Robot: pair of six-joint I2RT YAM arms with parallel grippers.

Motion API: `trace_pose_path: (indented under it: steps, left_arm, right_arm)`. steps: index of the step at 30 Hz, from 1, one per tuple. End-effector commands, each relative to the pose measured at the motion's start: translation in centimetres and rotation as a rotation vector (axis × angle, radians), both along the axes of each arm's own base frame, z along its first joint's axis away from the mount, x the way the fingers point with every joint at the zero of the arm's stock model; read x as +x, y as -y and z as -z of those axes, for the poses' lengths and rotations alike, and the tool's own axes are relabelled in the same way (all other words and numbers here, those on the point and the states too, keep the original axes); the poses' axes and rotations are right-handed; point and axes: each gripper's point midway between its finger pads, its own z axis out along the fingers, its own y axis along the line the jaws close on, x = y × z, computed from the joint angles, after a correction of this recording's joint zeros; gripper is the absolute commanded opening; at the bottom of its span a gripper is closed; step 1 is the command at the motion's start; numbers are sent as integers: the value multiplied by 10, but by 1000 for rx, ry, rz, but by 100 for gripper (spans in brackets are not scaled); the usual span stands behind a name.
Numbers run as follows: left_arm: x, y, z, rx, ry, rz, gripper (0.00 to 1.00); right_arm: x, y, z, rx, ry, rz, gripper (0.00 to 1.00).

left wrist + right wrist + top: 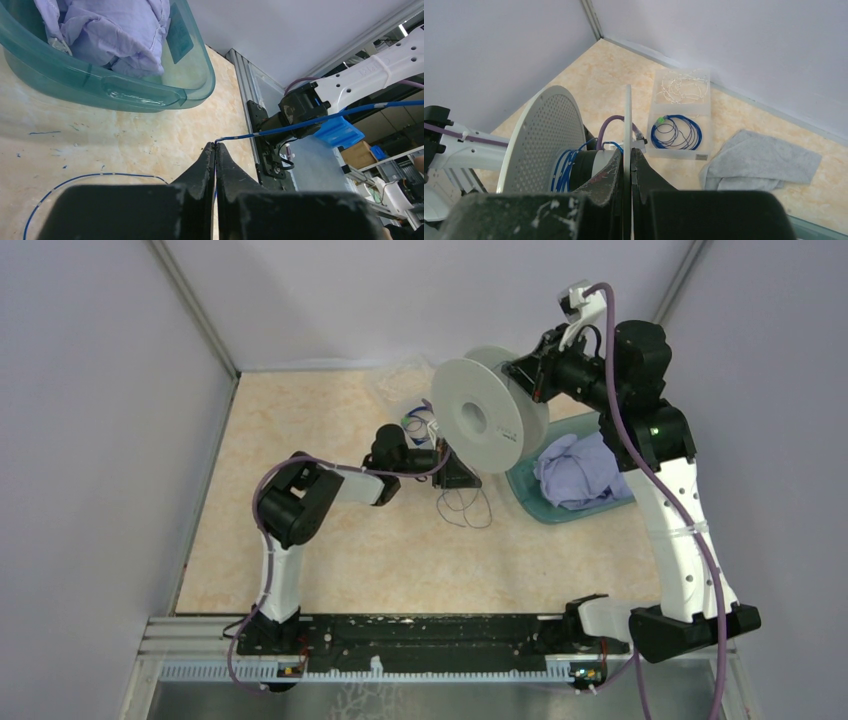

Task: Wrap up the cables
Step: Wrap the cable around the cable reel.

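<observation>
My right gripper [530, 375] holds a pale grey spool [485, 420] in the air over the back of the table. In the right wrist view its jaws [629, 152] are shut on one thin flange [628, 112], and turns of cable [564, 162] lie round the hub beside the perforated flange [544, 135]. My left gripper [460, 472] sits just below the spool. Its jaws [215, 145] are shut on the thin cable [300, 121], which runs up and away to the right. Slack cable lies in loose loops on the table [467, 508] [90, 176].
A teal bin [528, 495] [150, 97] with a lavender cloth [580, 470] stands right of the spool. A clear box [681, 150] behind the spool holds a coiled blue wire [676, 132] with a green end. Walls close in the table at the back and on both sides.
</observation>
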Motion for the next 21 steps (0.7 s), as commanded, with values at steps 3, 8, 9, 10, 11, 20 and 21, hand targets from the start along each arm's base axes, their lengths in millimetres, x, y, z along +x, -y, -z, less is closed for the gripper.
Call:
trace_pose_path:
  steps: [3, 8, 9, 10, 11, 20, 21]
  left_arm:
    - [-14, -3, -3, 2, 31, 43, 0]
    - [-25, -13, -10, 8, 102, 59, 0]
    - [-28, -14, -11, 9, 112, 63, 0]
    - [-31, -16, -11, 11, 119, 66, 0]
    - [-33, -18, -12, 12, 134, 69, 0]
    - [-40, -28, 7, 129, 239, 77, 0]
    - [-41, -29, 9, 142, 257, 77, 0]
  right_arm:
    - [4, 13, -30, 18, 108, 84, 0]
    - [15, 28, -26, 3, 99, 184, 0]
    - [17, 31, -26, 0, 101, 208, 0]
    - [20, 36, -26, -4, 100, 238, 0]
    - [23, 41, -27, -11, 100, 268, 0]
    - [42, 62, -26, -28, 86, 415, 0]
    - [43, 63, -25, -29, 82, 425, 0]
